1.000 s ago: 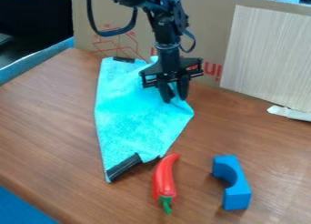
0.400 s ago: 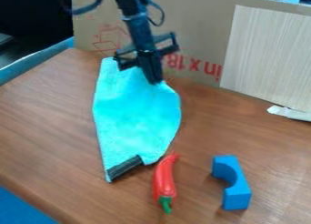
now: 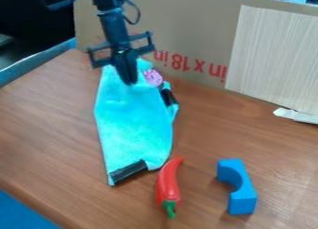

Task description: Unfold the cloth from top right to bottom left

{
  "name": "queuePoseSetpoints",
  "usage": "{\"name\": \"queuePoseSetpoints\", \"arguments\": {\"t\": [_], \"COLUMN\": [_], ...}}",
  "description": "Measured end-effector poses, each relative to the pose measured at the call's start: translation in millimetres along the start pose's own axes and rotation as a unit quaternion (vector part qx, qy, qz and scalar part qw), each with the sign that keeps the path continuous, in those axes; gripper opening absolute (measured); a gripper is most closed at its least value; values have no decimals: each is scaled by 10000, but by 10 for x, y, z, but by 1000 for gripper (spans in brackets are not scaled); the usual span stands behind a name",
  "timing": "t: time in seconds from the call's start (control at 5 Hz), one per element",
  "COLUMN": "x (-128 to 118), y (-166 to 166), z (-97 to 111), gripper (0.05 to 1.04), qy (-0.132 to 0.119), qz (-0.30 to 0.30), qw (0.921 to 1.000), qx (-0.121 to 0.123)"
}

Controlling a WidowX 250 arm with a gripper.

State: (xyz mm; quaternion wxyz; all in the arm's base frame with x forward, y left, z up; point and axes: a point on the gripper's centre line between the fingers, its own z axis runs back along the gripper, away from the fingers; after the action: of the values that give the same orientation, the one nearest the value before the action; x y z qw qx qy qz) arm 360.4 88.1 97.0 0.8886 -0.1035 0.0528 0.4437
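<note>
The black gripper (image 3: pixel 129 83) hangs over the upper part of the turquoise cloth (image 3: pixel 133 125), its fingers together and pinching the cloth near the top. The cloth lies on the table as a tall, narrow shape. A black strip shows at its bottom-left corner, and another black patch is at its upper right edge, where the fabric is folded. Just right of the fingers is a pink patterned patch (image 3: pixel 153 77); whether it belongs to the cloth, I cannot tell.
A red chili pepper (image 3: pixel 168 186) lies just below the cloth's lower right edge. To its right is a blue arch block (image 3: pixel 238 186). Cardboard (image 3: pixel 192 32) and a pale wooden panel (image 3: pixel 273 60) stand behind the brown table (image 3: pixel 49 130), with a white scrap (image 3: pixel 295 115) at the right.
The gripper has moved left and slightly up, drawing the cloth's upper right part left. The cloth is narrower, and the pink patch and right-hand black patch have come into sight.
</note>
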Motion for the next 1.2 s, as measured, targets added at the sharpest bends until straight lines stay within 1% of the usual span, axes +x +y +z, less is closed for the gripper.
{"name": "queuePoseSetpoints", "arguments": {"t": [0.2,0.4,0.6,0.8,1.0,1.2], "x": [21,31,59,92,125,120], "y": [263,501,727,896,1006,1103], "z": [74,280,306,410,455,475], "gripper": [52,52,52,52,52,51], "qy": [193,122,91,133,291,584], "qz": [311,461,612,921,1207,1420], "qw": [9988,9973,9946,9904,9826,9731], "qx": [328,560,833,1025,1381,1719]}}
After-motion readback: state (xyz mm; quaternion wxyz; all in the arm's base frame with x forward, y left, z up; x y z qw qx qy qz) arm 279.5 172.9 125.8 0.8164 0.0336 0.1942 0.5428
